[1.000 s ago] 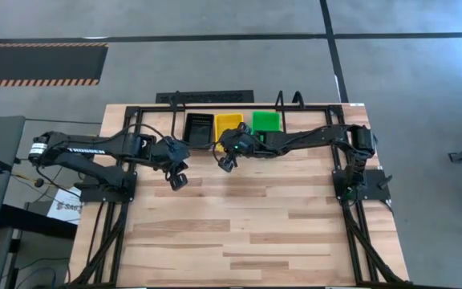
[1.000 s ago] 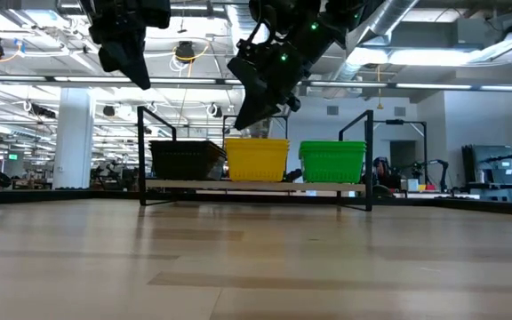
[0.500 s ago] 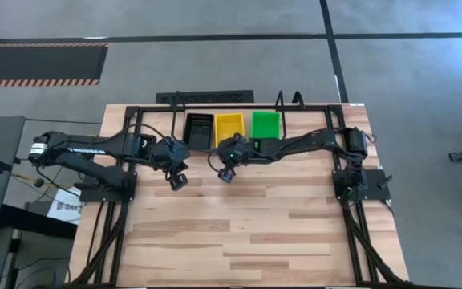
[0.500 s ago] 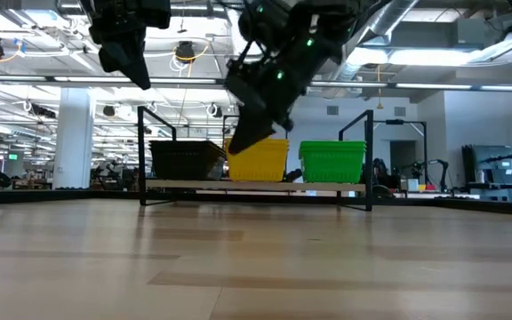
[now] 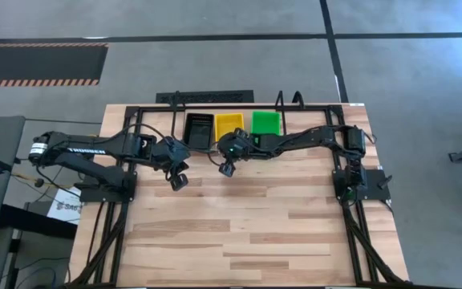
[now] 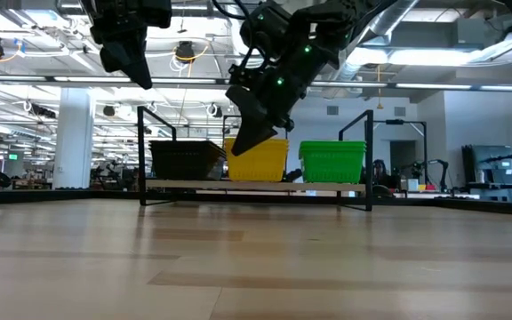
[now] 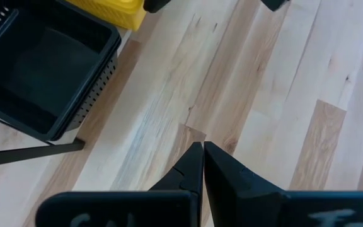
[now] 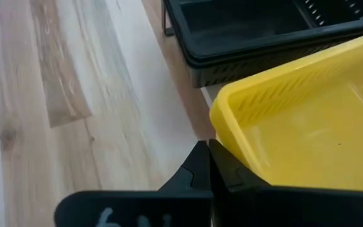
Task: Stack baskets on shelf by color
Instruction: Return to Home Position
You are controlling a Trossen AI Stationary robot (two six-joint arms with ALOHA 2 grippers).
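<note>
On the shelf [image 6: 256,185] at the table's far edge, a black basket [image 5: 198,128], a yellow basket [image 5: 229,124] and a green basket [image 5: 265,122] stand side by side on its wooden board. My right gripper [image 5: 228,168] is shut and hangs in the air just in front of the yellow basket's near left corner [image 8: 222,116], slanting down toward the table. My left gripper [image 5: 178,181] is shut too. It waits above the bare table, in front of and to the left of the black basket [image 7: 36,69]. Neither gripper holds anything.
A larger black tube frame [image 5: 119,193] runs along the table's left, right and far sides. The wooden tabletop [image 5: 239,233] lies bare in front of the shelf down to the near edge. The shelf's upright tubes [image 6: 369,160] rise beside the baskets.
My right gripper, still shut, has sunk a little in front of the yellow basket and has rolled slightly. The baskets have stayed where they were.
</note>
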